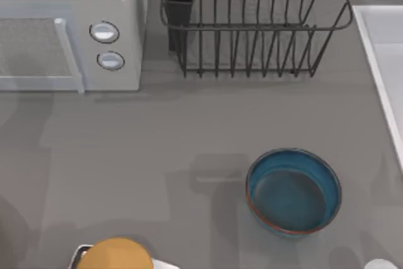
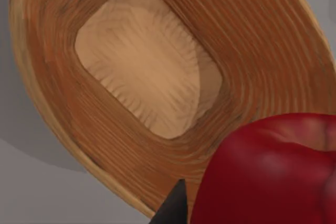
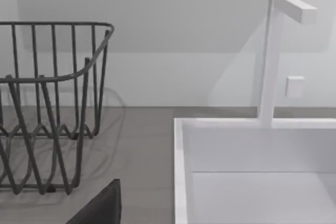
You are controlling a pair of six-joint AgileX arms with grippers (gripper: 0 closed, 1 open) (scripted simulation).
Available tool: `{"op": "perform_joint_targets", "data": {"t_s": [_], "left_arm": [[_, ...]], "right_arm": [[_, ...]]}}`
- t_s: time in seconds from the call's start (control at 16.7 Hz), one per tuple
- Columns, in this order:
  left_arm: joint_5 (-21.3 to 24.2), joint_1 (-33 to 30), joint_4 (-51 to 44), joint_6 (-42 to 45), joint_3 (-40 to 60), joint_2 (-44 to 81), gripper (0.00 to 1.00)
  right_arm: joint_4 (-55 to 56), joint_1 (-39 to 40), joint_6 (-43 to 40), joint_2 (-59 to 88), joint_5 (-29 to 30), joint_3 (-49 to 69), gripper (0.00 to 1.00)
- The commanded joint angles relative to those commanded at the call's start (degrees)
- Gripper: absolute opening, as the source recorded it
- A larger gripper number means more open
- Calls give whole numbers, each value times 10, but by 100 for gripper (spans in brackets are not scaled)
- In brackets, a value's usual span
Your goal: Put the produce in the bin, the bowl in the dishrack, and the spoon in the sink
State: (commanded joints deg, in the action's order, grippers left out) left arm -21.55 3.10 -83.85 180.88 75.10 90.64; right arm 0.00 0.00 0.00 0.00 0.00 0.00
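The left claw's dark finger juts up in the left wrist view just beside the produce, and the red fruit hangs right under the camera, over the mouth of the bin, a ribbed wooden basket seen from above. That placement reads as a carry: the fruit looks held close at the claw so it can be let go straight down into the bin, though the grip itself is hidden, so I cannot tell how far the claw is open or whether it truly clamps the fruit. In the top view a smooth, round orange thing sits at the near edge of the tabletop, left of centre.

The right claw's dark finger shows low in the right wrist view, facing the dishrack and the sink with its tap; its opening I cannot tell either, and it appears idle.

The bowl stands empty and upright on the tabletop, right of centre, well apart from the dishrack at the far side. The sink lies along the right edge, a microwave at the far left. The bowl step looks not yet done.
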Motion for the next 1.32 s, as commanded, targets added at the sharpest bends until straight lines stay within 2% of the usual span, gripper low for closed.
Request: {"op": "perform_joint_targets", "data": {"t_s": [0.42,0.84,1.14,1.32], "left_arm": [[-1,-1,9,4,-8,-1,0],[-7,43,156,45,-141,-4,0],[-7,49,170,52,-155,-4,0],[-7,49,170,52,-155,-4,23]], "right_arm": [[0,0,0,0,0,0,100],[0,0,0,0,0,0,100],[0,0,0,0,0,0,100],[0,0,0,0,0,0,100]]}}
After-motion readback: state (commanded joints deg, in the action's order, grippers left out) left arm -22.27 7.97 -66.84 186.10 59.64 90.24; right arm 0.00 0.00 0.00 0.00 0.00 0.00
